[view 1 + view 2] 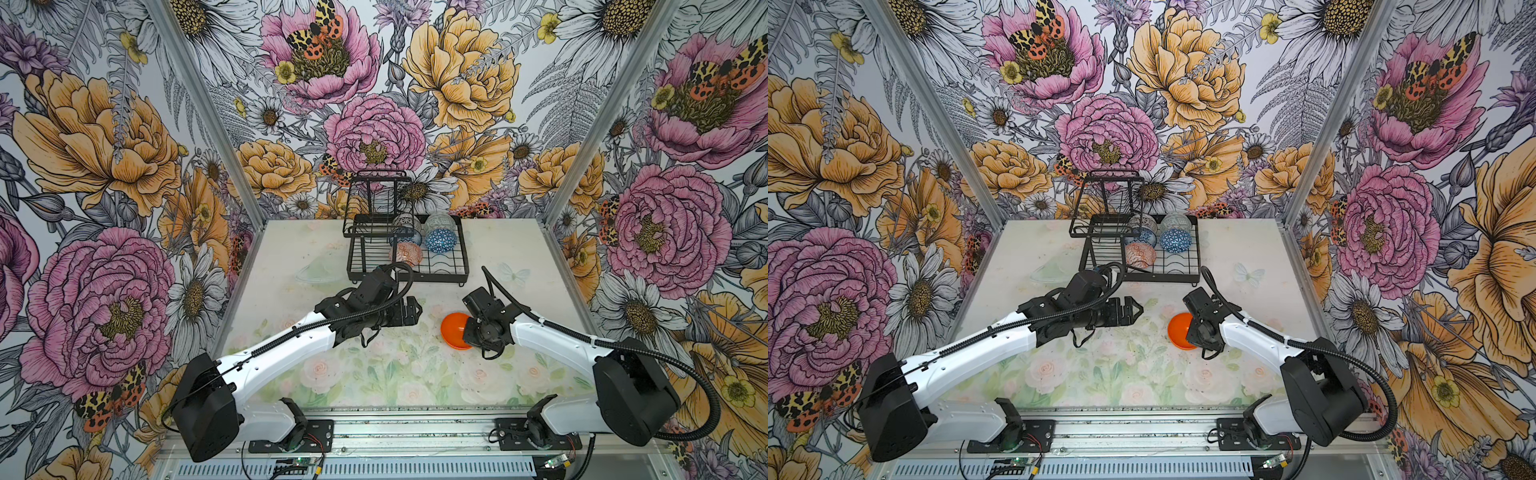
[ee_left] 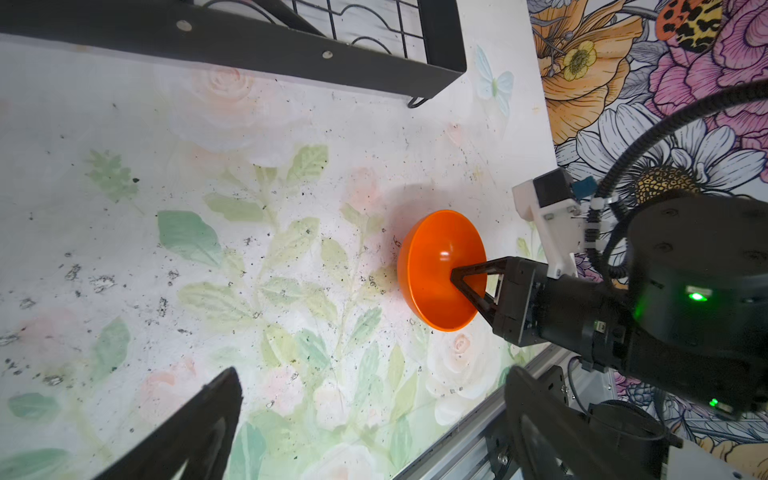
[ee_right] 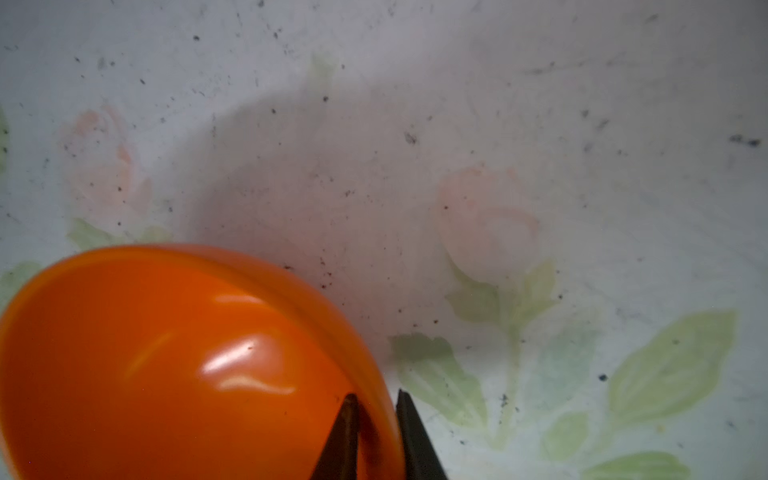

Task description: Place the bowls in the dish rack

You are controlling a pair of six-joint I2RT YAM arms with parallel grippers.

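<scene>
A plain glossy orange bowl (image 1: 453, 328) (image 1: 1177, 328) is tipped up on its edge over the flowered table, right of centre. My right gripper (image 3: 376, 399) is shut on its rim, one finger inside the bowl (image 3: 166, 365) and one outside. The left wrist view shows the same grip (image 2: 455, 276) on the bowl (image 2: 432, 266). My left gripper (image 1: 415, 309) (image 2: 374, 374) hovers open and empty to the bowl's left. The black wire dish rack (image 1: 463, 257) (image 1: 1194, 257) stands at the back. It holds several patterned bowls, among them an orange-white one (image 1: 407, 253) and a blue-triangle one (image 1: 440, 241).
A pale printed pattern (image 1: 313, 270) lies on the table left of the rack. Flowered walls close in the table on the left, the back and the right. A metal rail (image 1: 415, 428) with the arm bases runs along the front edge.
</scene>
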